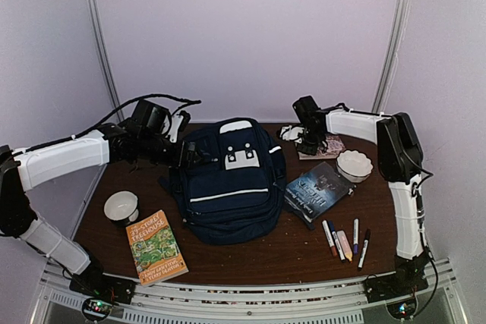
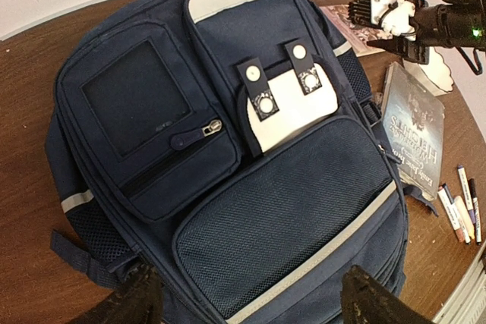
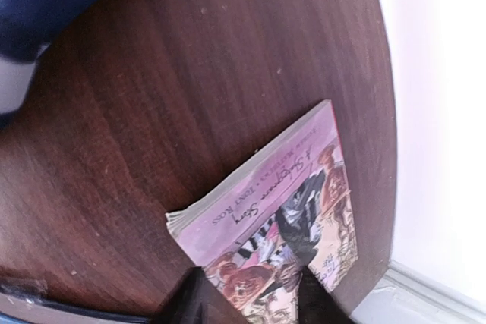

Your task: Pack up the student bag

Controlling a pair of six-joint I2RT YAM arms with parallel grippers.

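White plastic shells covered the left arm [image 1: 61, 158] and right arm [image 1: 408, 218] between black joint housings. Thin black cables [image 1: 163, 98] trailed, and the left end effector [image 2: 254, 301] had dark matte fingers [image 2: 140, 301].

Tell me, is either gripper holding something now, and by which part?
Nothing is held. The left gripper is open above the student bag; the right gripper is open over the pink book, which lies flat.

Dark wooden table [image 1: 288, 252] is loaded thus: student bag [image 1: 228, 187] laid flat at centre. White-lined bowl [image 1: 121, 206] and green paperback [image 1: 156, 246] are placed front left. Dark book [image 1: 319, 191] is set just beside the bag's right, with scalloped white bowl [image 1: 355, 165] and pink paperback [image 1: 330, 146] behind. Markers [image 1: 345, 244] are grouped front right.
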